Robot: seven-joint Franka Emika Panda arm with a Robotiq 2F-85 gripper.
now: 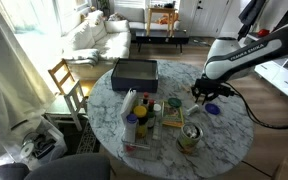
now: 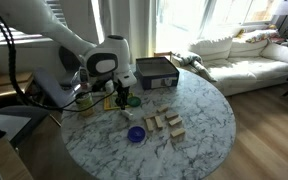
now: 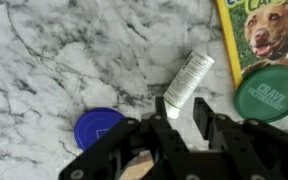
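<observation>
The tan block [image 3: 136, 166] is lying on the table below the fingers of the gripper [image 3: 182, 108], which is empty with the jaws drawn partway in, just above the table near its edge; only a sliver of the block is showing in the wrist view. A blue lid [image 3: 99, 128] is lying flat on the marble just beside the fingers, and a white tube [image 3: 189, 80] is lying slanted just ahead of them, its lower end near one fingertip. Beyond the tube, a green lid [image 3: 269, 95] is resting on the corner of a yellow book [image 3: 264, 30] printed with a dog. All of this is lying on a round white marble table [image 1: 224, 135] veined in grey, where a dark box [image 1: 134, 72] is standing at the far side and several wooden blocks [image 2: 164, 125] are lying grouped in an exterior view. Around the table, a wooden chair [image 1: 66, 80] is standing close and a white sofa [image 2: 244, 50] is catching bright window light
</observation>
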